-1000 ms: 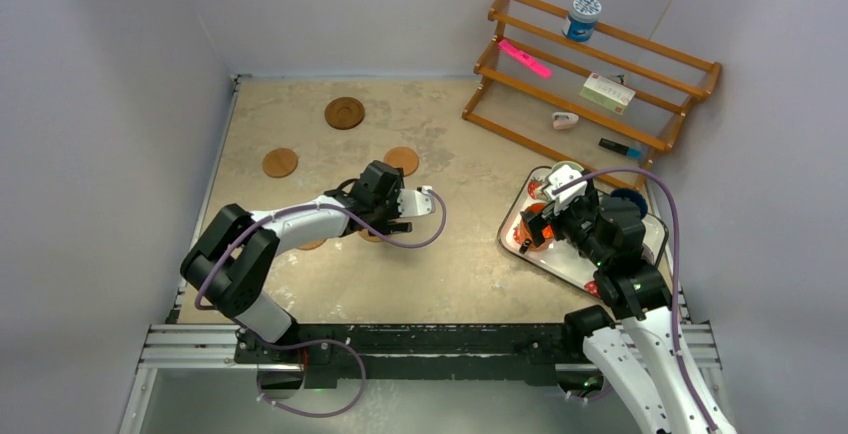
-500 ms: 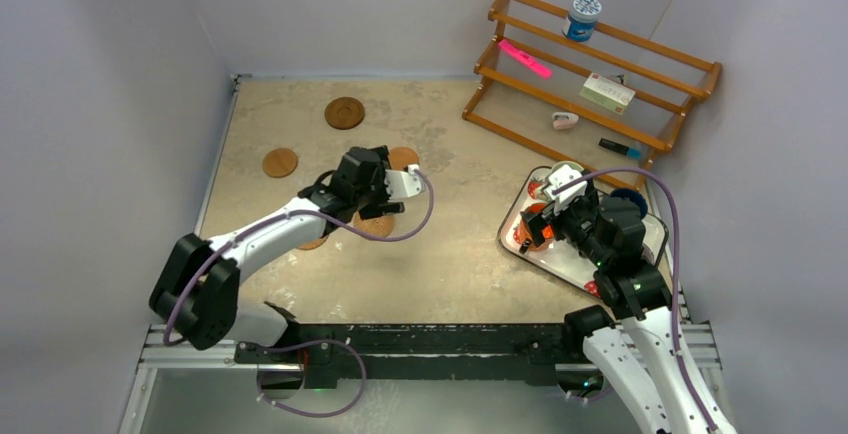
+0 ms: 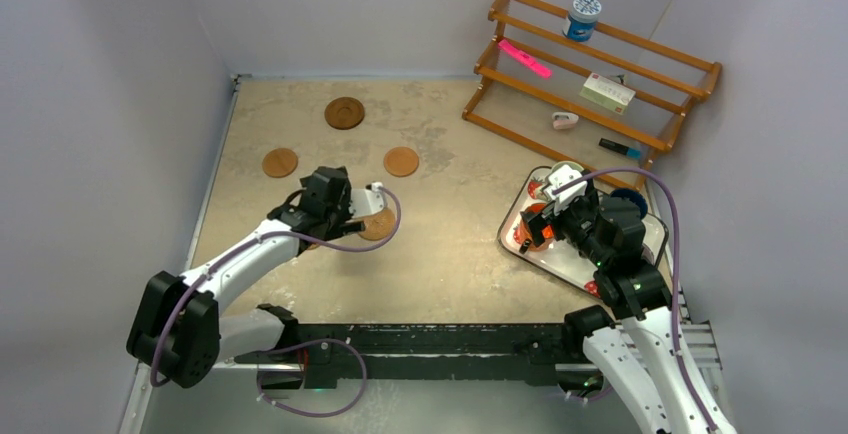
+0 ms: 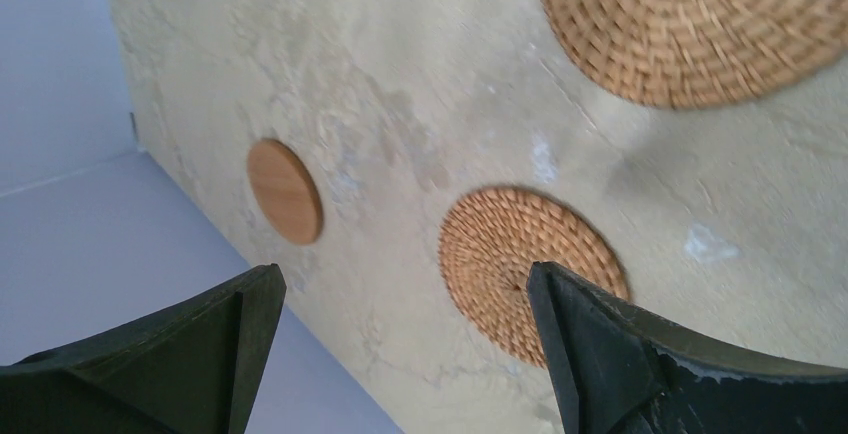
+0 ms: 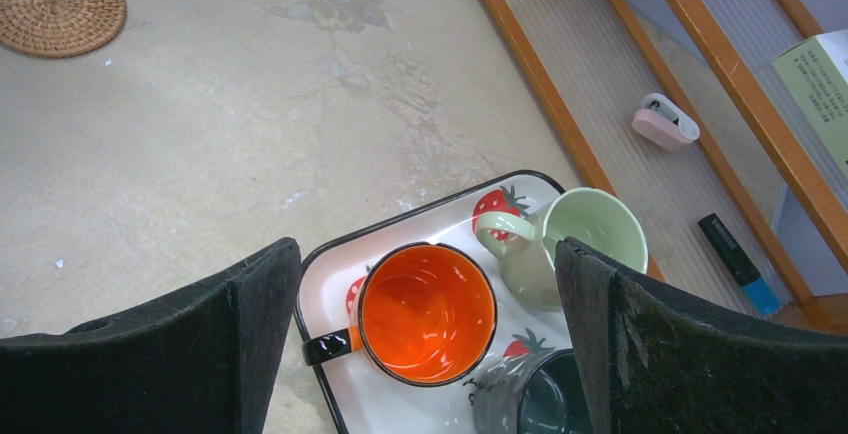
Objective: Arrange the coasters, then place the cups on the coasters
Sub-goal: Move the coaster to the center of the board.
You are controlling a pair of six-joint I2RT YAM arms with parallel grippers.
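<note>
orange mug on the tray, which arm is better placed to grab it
Right: its open hand hangs over the glossy orange mug; the left hand is away over a woven round coaster.

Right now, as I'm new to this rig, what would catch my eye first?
The orange cup on the strawberry tray, near right, sits under the open right gripper. Brown coasters lie scattered on the left, with the open left gripper by a woven coaster.

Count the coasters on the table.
5. A dark wooden coaster at the back; a left smooth coaster and a right smooth coaster nearer; a woven coaster mid-table; a second woven coaster below the open left end effector, largely hidden from above.
</note>
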